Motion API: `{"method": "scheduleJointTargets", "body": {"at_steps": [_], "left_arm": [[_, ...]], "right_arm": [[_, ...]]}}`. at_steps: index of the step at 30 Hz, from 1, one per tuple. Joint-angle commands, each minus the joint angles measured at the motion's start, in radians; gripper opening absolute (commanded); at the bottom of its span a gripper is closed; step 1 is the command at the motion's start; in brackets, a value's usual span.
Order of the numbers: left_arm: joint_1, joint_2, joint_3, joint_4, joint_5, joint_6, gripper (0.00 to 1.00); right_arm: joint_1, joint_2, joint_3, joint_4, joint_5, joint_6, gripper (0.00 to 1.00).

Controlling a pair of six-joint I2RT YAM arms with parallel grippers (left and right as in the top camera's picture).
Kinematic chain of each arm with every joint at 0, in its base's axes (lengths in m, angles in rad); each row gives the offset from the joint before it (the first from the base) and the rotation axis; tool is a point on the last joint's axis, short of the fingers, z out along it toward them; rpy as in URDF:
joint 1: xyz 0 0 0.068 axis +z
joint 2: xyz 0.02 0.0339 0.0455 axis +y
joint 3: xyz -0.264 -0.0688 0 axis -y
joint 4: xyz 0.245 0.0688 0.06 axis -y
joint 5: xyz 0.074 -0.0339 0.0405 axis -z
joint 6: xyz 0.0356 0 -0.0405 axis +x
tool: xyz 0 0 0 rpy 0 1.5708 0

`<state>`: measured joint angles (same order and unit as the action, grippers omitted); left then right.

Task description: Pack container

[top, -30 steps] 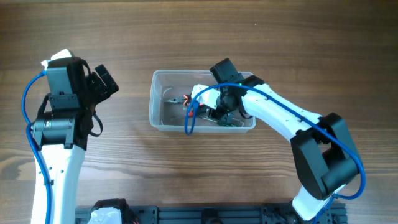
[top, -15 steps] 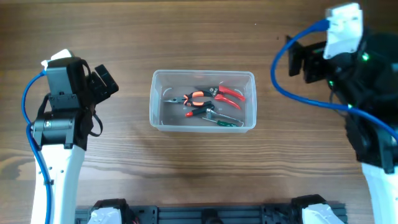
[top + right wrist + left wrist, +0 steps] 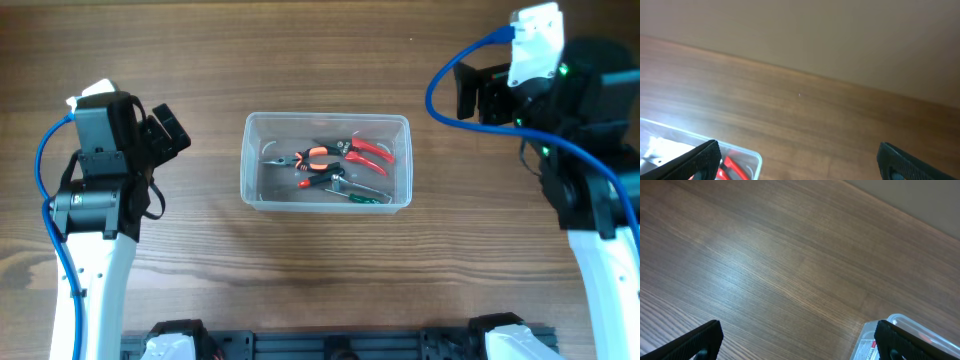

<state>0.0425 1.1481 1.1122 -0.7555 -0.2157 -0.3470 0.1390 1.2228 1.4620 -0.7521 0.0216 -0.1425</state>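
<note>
The clear container (image 3: 326,118) sits mid-table in the overhead view. Inside it lie red-handled pliers (image 3: 368,152), orange-and-black pliers (image 3: 315,157) and a green-handled screwdriver (image 3: 364,197). My left gripper (image 3: 170,133) hovers to the left of the bin, open and holding nothing. In the left wrist view, its wide-set jaws (image 3: 800,342) frame bare wood, with the container's corner (image 3: 866,341) at lower right. My right gripper (image 3: 476,92) is raised at the far right, open and empty. The right wrist view (image 3: 800,161) shows the container's corner (image 3: 754,158) and a red handle (image 3: 733,168).
Brown wooden tabletop (image 3: 320,270) surrounds the bin. Blue cables (image 3: 445,70) loop beside both arms. A dark rail (image 3: 330,345) runs along the near edge. A pale wall (image 3: 840,30) rises behind the table's far edge.
My right arm has pulled up and out of the container to the far right, and its jaws have opened. The pliers it covered now lie in the bin. The left arm has not moved.
</note>
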Motion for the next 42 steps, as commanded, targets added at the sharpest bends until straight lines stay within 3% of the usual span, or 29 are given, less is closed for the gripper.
{"method": "scheduleJointTargets", "body": {"at_steps": [1, 3, 8, 13, 20, 26, 42], "left_arm": [[0.005, 0.002, 0.01, 0.002, 0.002, -0.009, 1.0], [0.005, 0.002, 0.01, 0.002, 0.002, -0.009, 1.0], [0.005, 0.002, 0.01, 0.002, 0.002, -0.009, 1.0], [0.005, 0.002, 0.01, 0.002, 0.002, -0.009, 1.0], [0.005, 0.002, 0.01, 0.002, 0.002, -0.009, 1.0], [0.005, 0.002, 0.01, 0.003, 0.002, -0.009, 1.0], [0.005, 0.002, 0.01, 0.002, 0.002, -0.009, 1.0]], "right_arm": [[-0.002, 0.007, 0.0, 0.012, 0.06, 0.013, 1.0], [-0.003, -0.053, -0.005, 0.066, 0.065, 0.006, 1.0], [-0.021, -0.388, -0.169, 0.349, 0.069, -0.067, 1.0], [-0.1, -0.764, -0.483, 0.264, 0.068, -0.06, 1.0], [-0.154, -1.205, -1.086, 0.327, 0.068, 0.24, 1.0], [-0.153, -1.22, -1.355, 0.468, -0.087, 0.28, 1.0], [-0.153, -1.22, -1.356, 0.476, -0.09, 0.28, 1.0]]}}
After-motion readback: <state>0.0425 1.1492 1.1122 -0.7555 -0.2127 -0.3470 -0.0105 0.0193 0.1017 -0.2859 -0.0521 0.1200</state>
